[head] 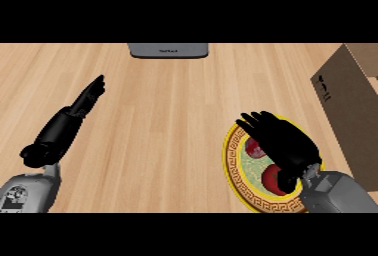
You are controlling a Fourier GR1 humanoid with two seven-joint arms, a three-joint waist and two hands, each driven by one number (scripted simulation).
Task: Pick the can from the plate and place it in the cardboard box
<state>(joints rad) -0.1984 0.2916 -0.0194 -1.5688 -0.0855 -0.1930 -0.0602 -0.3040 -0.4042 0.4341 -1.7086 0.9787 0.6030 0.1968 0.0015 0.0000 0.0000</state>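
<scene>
While our right hand [284, 140] hovers with fingers spread, the cardboard box [347, 100] stands just to its right, the plate [238, 172] lies beneath it, and the red can [272, 179] lies under its palm. Our left hand [87, 99] rests flat, fingers straight.

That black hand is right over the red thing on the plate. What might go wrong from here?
The right hand hides most of the red can, so its fingers might close off-centre and tip it. The can might roll across the plate, or the plate might get nudged. Later, the cardboard box stands close on the right; the can might knock its wall.
</scene>
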